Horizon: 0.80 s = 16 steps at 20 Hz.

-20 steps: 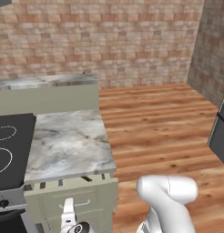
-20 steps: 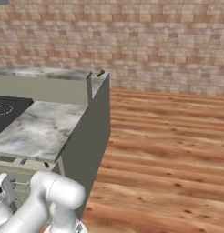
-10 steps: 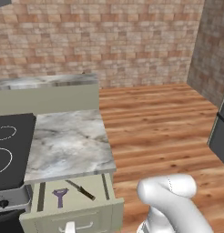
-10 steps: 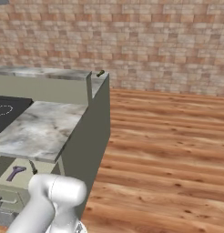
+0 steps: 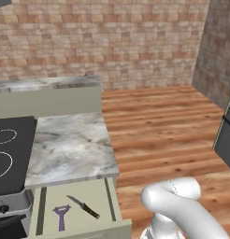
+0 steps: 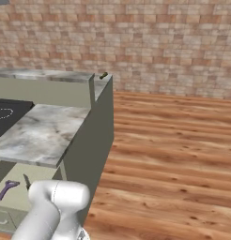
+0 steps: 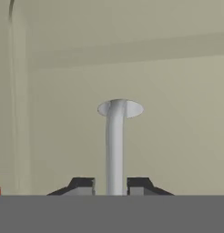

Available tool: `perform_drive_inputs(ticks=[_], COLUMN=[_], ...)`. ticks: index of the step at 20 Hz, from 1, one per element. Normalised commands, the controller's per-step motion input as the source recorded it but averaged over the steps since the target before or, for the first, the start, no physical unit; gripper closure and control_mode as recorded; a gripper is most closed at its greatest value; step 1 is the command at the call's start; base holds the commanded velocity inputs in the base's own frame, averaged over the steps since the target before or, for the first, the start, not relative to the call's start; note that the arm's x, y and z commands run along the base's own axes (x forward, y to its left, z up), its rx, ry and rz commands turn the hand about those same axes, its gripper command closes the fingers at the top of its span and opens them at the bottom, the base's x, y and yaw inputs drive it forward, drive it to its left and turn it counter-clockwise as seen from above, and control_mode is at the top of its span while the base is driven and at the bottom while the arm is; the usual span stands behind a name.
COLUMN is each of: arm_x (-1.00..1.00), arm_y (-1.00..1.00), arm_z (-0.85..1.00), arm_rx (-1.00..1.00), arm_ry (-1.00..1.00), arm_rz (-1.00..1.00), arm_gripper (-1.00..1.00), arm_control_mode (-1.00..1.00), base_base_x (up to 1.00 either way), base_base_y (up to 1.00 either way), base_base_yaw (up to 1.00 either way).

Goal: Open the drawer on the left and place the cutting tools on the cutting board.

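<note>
Below the marble counter (image 5: pixel 70 151), the drawer (image 5: pixel 75 212) stands pulled out, its sage-green tray exposed beside the black cooktop (image 5: pixel 7 151). Inside it lie the two cutting tools: a purple peeler (image 5: pixel 61 216), angular at its head, and a thin dark knife (image 5: pixel 83 207) set diagonally just beside it, the two apart and both flat on the drawer floor. From the right base view the purple tool and the tip of the knife show past the white arm (image 6: pixel 54 211). Seen from the hand, the gripper (image 7: pixel 112 185) sits at the silver bar handle (image 7: pixel 115 145), one dark fingertip on either side of the bar with a narrow gap showing on each side; the fingers appear slackened rather than clamped, though contact cannot be ruled out.

Risks, as judged from this state: if the hand withdraws at an angle, a fingertip may catch the bar and push the drawer partly shut. Both tools are slim and lie flat, so a descending grasp may skid off them or pinch the drawer floor; the knife's diagonal lie calls for wrist alignment. Which counter holds the cutting board cannot be told.
</note>
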Motion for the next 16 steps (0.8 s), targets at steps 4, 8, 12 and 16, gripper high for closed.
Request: perform_drive_inputs(ticks=[4, 8, 12, 16], arm_x=[-0.16, -0.33, -0.52, -0.39], arm_y=[0.0, -0.08, -0.03, -0.01], arm_z=[0.26, 0.71, 0.94, 1.0], arm_rx=[0.1, 0.23, 0.29, 0.3], arm_ry=[0.27, 0.42, 0.43, 0.39], arm_rz=[0.0, 0.0, 0.0, 0.0], arm_gripper=[-1.0, -1.0, -1.0, -1.0], arm_control_mode=[-1.0, -1.0, -1.0, -1.0], base_base_x=[0.0, 0.0, 0.0, 0.0], base_base_y=[0.0, 0.0, 0.0, 0.0], base_base_yaw=[0.0, 0.0, 0.0, 0.0])
